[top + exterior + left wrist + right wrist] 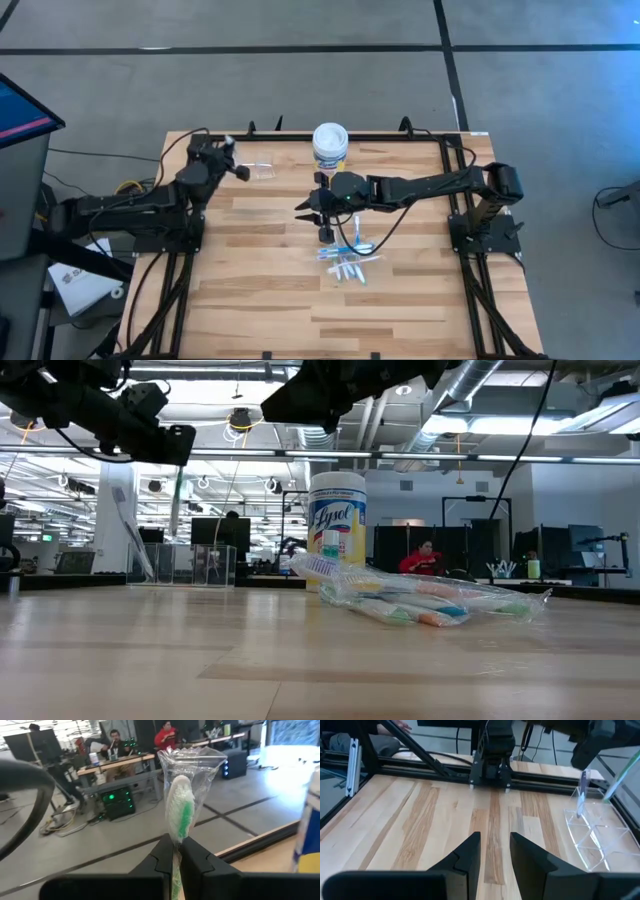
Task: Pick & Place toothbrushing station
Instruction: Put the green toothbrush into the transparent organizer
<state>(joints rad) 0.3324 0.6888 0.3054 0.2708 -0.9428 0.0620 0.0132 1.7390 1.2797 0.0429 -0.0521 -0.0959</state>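
Observation:
My left gripper is at the table's far left, shut on a green-and-white toothbrush in a clear wrapper. It is beside a clear plastic holder, which also shows in the right wrist view. A slim brush leans in that holder. My right gripper is open and empty above mid-table, its fingers apart in the right wrist view. Just near of it a pile of wrapped toothbrushes and small tubes lies flat on the wood; the pile also shows in the low view. My left gripper pinches the wrapped toothbrush between its two fingers, on the brush's green-and-white handle. The brush sticks out past the fingertips, wrapper and all. It is lifted clear of the table.
A white-lidded, yellow-labelled round tub stands at the table's far middle, between the holder and the right arm. A black frame rail runs along the table's edges. Bare wood lies toward the near edge. People sit at desks beyond the table.

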